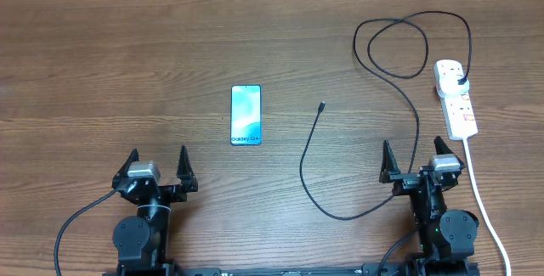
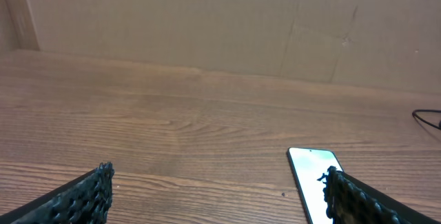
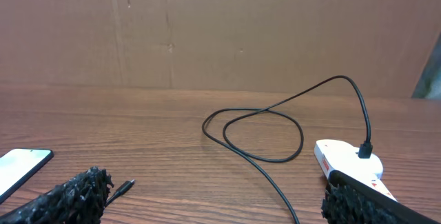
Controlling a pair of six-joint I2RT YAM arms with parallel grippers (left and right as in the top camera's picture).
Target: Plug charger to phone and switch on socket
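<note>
The phone (image 1: 246, 115) lies flat on the wood table, screen up, left of centre; it also shows in the left wrist view (image 2: 311, 176) and the right wrist view (image 3: 19, 169). The charger cable (image 1: 416, 123) loops across the right side; its connector tip (image 1: 321, 106) lies loose right of the phone, and its black plug (image 1: 459, 79) sits in the white socket strip (image 1: 456, 98). The tip (image 3: 120, 186) and the strip (image 3: 348, 160) show in the right wrist view. My left gripper (image 1: 158, 164) is open and empty near the front edge. My right gripper (image 1: 414, 159) is open and empty.
The strip's thick white cord (image 1: 484, 208) runs down the right side past my right arm. A cardboard wall (image 2: 220, 24) stands behind the table.
</note>
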